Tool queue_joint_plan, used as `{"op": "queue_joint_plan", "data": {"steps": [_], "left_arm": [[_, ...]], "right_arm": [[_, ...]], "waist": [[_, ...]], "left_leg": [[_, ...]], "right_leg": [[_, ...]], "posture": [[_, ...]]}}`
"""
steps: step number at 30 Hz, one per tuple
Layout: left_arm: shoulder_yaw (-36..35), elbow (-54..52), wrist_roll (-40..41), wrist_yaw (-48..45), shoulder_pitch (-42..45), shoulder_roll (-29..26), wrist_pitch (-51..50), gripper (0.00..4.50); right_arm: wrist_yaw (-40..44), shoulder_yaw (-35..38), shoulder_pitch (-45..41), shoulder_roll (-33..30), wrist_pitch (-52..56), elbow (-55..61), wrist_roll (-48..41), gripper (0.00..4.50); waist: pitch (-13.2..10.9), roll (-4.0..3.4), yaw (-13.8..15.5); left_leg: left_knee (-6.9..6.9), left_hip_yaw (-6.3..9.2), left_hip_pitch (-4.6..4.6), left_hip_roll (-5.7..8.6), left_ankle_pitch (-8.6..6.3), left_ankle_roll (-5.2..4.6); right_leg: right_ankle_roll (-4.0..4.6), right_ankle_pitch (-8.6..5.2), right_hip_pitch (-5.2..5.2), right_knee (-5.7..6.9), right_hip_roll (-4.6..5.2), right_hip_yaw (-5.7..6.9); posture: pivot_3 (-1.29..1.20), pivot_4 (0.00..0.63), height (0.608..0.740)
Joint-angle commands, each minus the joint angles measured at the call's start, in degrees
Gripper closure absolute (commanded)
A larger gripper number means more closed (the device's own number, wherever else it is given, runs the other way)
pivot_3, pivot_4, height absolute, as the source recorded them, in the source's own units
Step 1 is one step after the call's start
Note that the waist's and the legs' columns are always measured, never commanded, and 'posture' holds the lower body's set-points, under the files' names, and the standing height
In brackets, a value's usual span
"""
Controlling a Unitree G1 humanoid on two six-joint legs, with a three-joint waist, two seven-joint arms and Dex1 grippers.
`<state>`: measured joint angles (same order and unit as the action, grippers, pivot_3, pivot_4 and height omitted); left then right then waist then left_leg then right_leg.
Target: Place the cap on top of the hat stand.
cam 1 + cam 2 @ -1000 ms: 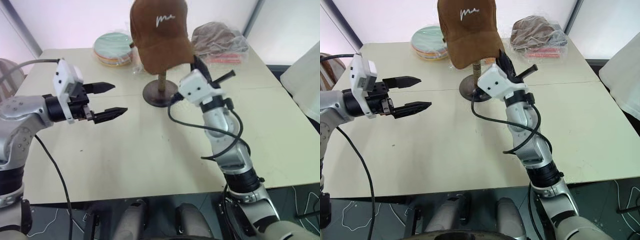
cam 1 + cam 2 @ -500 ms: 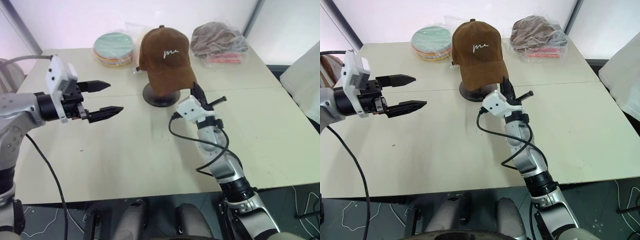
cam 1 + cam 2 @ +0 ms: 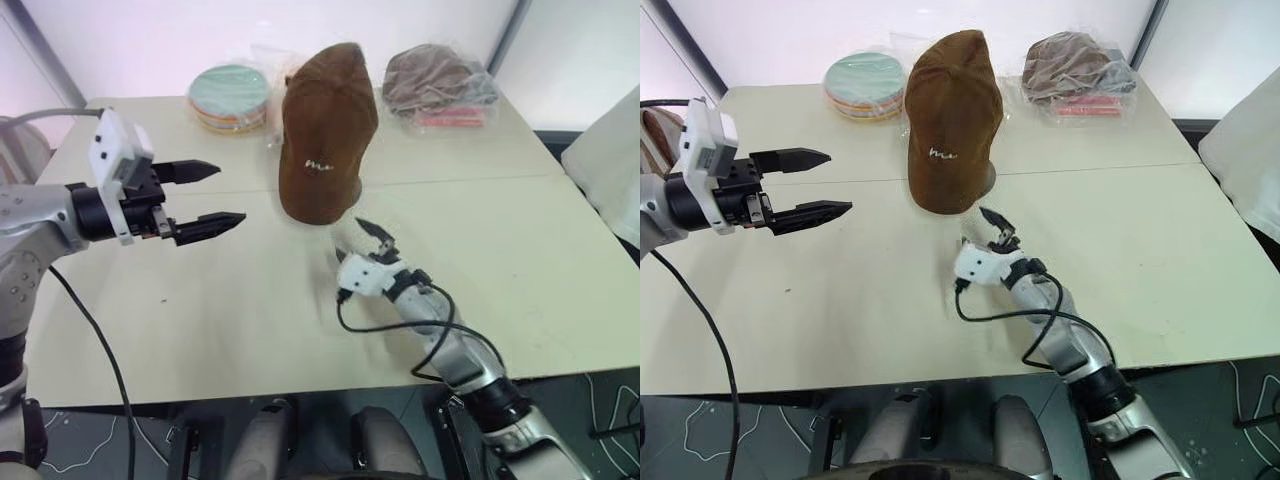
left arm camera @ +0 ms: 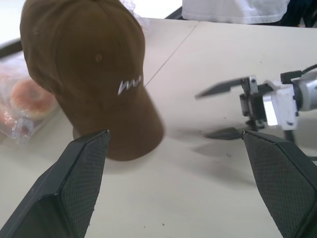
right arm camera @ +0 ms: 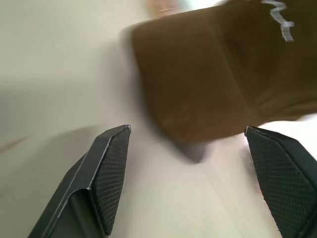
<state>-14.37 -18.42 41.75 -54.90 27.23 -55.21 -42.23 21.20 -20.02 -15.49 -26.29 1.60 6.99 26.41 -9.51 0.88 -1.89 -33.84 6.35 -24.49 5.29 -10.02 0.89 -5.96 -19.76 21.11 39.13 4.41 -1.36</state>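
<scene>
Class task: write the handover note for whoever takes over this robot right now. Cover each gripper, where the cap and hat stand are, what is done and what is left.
Left gripper: jaws open, empty, held above the table, left of the cap.
Right gripper: jaws open, empty, low over the table just in front of the cap, not touching it.
Cap: draped over the hat stand, brim hanging down toward the robot, almost to the table.
Hat stand: only an edge of its base shows behind the cap.
Done: cap is on the stand and released.
Left: check that it sits straight, then pull both arms back.
</scene>
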Motion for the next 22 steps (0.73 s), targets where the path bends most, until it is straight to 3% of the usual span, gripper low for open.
{"op": "queue_joint_plan", "data": {"steps": [1,8,12,16,22], "left_arm": [[-1.1,-0.3,-0.1,-0.3,0.8,-0.6,1.0,0.00],[-0.4,1.7,-1.1,-2.0,0.7,-0.6,3.0,0.00],[0.6,4.3,-2.8,-4.9,1.5,-1.1,5.4,0.00],[1.7,6.4,-4.1,-7.0,2.5,-1.1,7.2,0.00],[2.7,7.7,-5.2,-8.7,3.8,-0.3,8.4,0.00]], "right_arm": [[10.0,6.9,-1.8,-2.8,4.5,8.2,-10.7,1.04],[28.0,26.9,-15.2,-12.8,34.0,14.5,-40.5,1.04],[34.0,33.6,-22.4,-19.5,46.7,14.1,-53.9,1.04],[36.5,35.2,-23.8,-23.3,51.3,14.3,-60.6,1.04],[35.8,34.6,-23.1,-26.5,50.0,13.8,-61.6,1.04]], "waist": [[0.0,-0.01,0.0],[-0.1,-0.10,0.1],[-0.2,-0.11,0.9],[-0.2,-0.10,1.1],[-0.2,-0.11,1.1]], "left_leg": [[0.00,0.02,0.00,-0.01,0.00,0.00],[-0.02,0.02,0.00,-0.01,-0.03,-0.05],[0.03,0.01,-0.02,-0.02,-0.08,-0.12],[0.01,-0.01,-0.07,-0.02,-0.11,-0.15],[-0.07,-0.02,-0.33,-0.01,-0.10,-0.16]], "right_leg": [[0.00,0.00,-0.01,0.00,-0.01,0.01],[0.00,0.00,-0.03,0.00,0.03,0.02],[0.05,-0.03,-0.02,-0.09,0.07,0.04],[0.06,-0.03,-0.01,-0.15,0.13,0.03],[0.05,-0.03,0.23,-0.14,0.15,0.04]], "posture": [[0.00,0.150,0.740],[0.00,0.150,0.740],[0.00,0.150,0.740],[0.00,0.150,0.740],[0.00,0.150,0.740]]}}
